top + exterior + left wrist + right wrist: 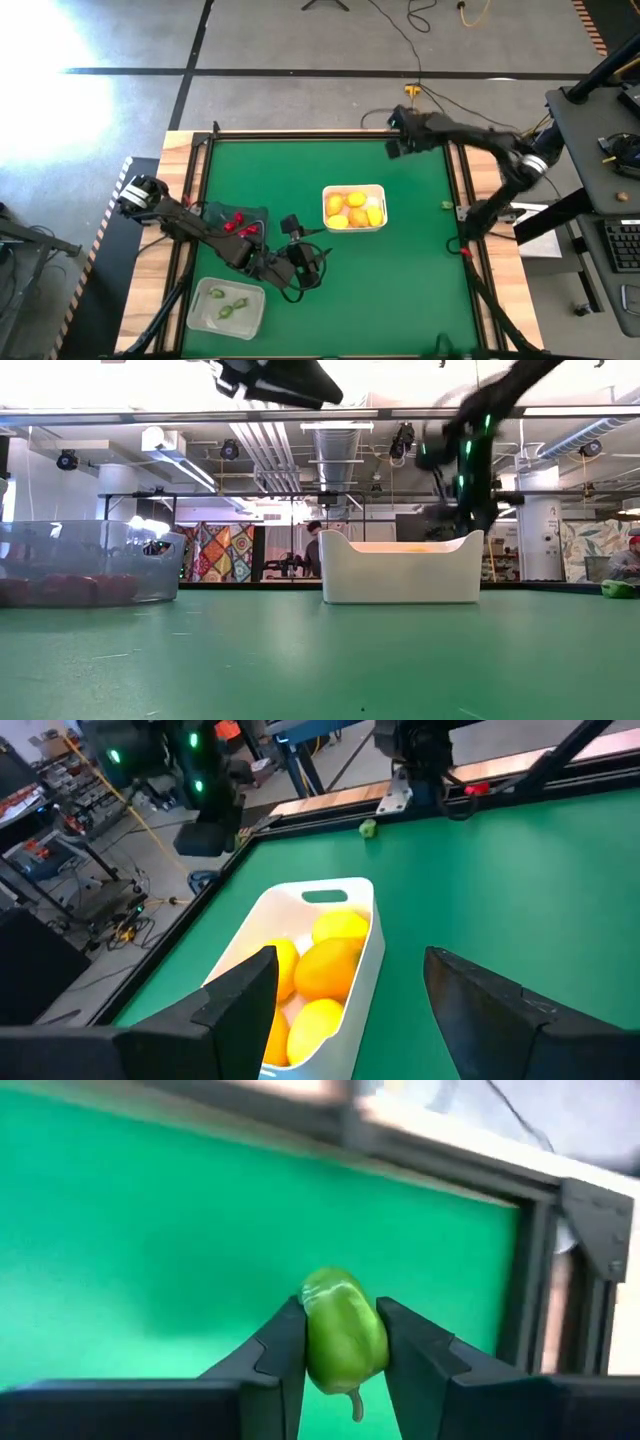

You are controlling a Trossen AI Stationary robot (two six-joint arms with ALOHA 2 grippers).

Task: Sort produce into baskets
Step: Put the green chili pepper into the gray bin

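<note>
Green table (400,270), yellow floor cable (478,14)

No legible text, labels, brand marks, numbers or signs appear in any view. None can be read on the tabletop (400,250), on the baskets or on the arms. Objects in the room behind the tabletop are too small to show any lettering.

Green table (400,270) carries white basket (355,208), dark basket (236,216), clear basket (226,306)
</note>
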